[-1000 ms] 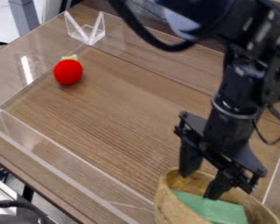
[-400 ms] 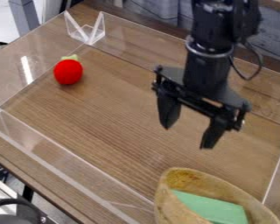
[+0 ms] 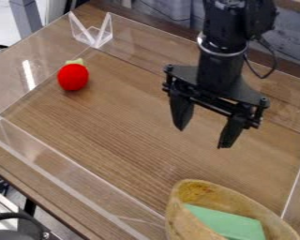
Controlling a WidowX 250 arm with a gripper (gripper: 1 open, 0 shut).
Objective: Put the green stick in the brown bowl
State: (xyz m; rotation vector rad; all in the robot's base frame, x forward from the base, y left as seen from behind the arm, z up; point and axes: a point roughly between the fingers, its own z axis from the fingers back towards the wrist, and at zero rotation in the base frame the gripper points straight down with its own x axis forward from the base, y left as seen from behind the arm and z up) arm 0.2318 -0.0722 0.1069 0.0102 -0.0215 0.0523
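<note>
The pincer [image 3: 213, 122], a second ago low over the brown bowl [image 3: 197, 199], now hangs wide open and empty above the worktop [image 3: 102, 122], the green stick [image 3: 228, 225] lying inside the bowl, so the task looks done.

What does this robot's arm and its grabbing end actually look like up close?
The arm is all black, built from chunky rounded segments, with a black cable looping beside it. At its end sits a black gripper: a wide crossbar carrying two long, narrow jaws, like a big two-pronged fork. No markings or labels can be made out.
</note>
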